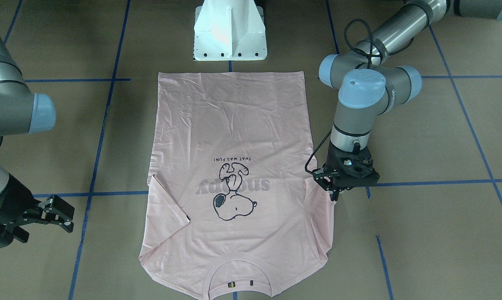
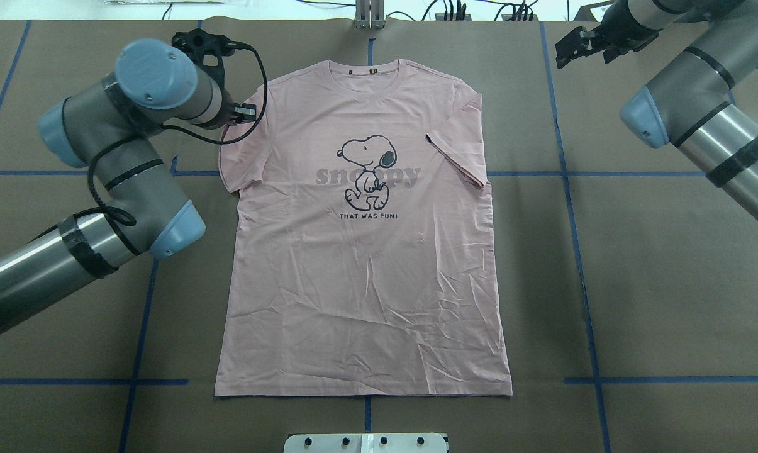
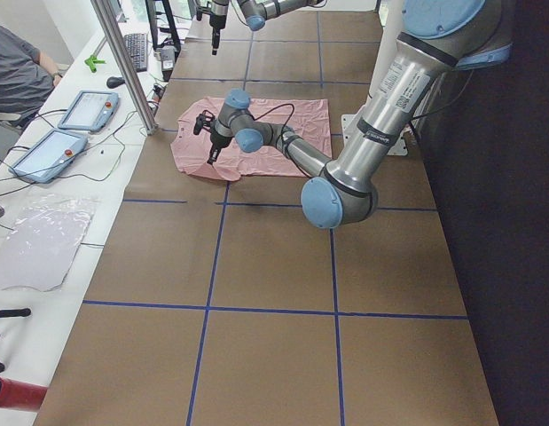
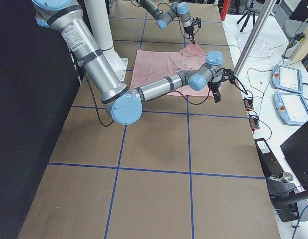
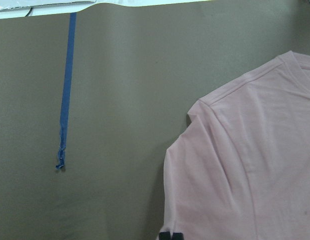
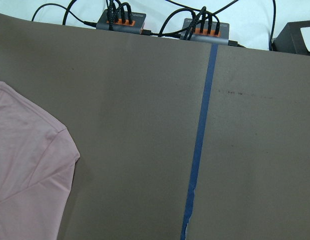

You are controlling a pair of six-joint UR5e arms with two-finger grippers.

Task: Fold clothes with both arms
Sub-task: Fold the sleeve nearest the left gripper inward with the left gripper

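One pale pink short-sleeved cotton T-shirt lies spread, front side up, in the middle of the brown paper-covered table with blue tape lines. Its straight hem is toward the white pedestal base and its round collar is at the far edge. The black-and-white cartoon dog print sits on the chest over grey lettering, with a small line of black text beneath. The lower body is creased all over.

The sleeve on the robot's right is folded inward onto the chest. The sleeve on the robot's left spreads outward, its cloth bunched near the arm. The black left gripper points down at that sleeve's outer edge, and its fingertips show at the hem. They pinch the cloth.

The black right gripper hangs well apart from the shirt beyond its right shoulder, its fingers parted and holding nothing.
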